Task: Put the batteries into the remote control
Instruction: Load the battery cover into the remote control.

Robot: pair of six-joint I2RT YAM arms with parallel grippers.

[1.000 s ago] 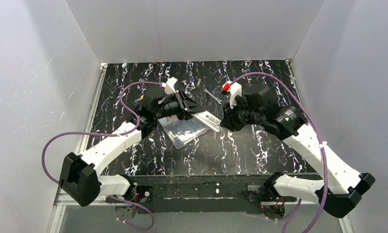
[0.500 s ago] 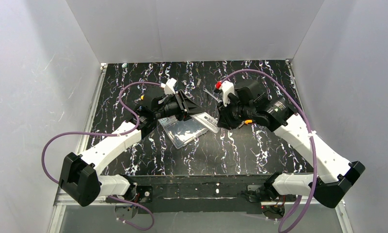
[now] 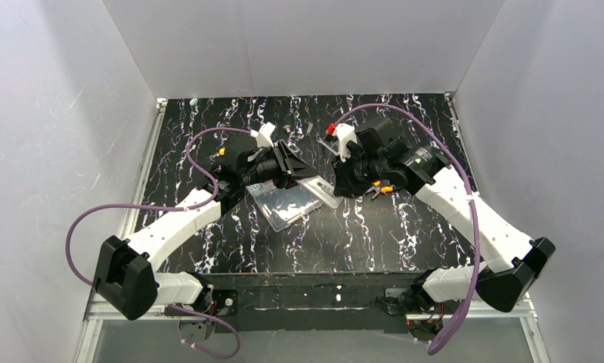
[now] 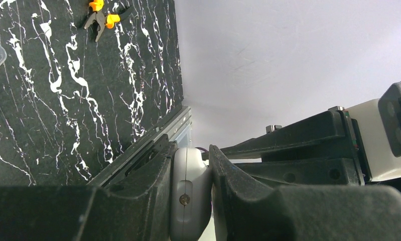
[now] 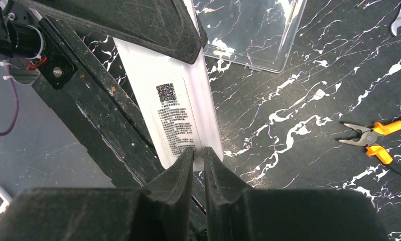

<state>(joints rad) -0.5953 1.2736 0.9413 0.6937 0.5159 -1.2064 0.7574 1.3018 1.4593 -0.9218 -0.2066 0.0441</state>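
Above black marbled table (image 3: 208, 136), holds slim white plastic rectangular remote control (image 5: 180, 120) tight in left gripper (image 4: 190, 163). Points lengthwise toward right gripper (image 5: 198, 153), nearly shut, pinching its free end.

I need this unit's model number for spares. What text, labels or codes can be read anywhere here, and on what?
Label on the remote control: several lines of print, too small to read.
Square scan code above that print: visible, not readable.
No other text can be read in any view.
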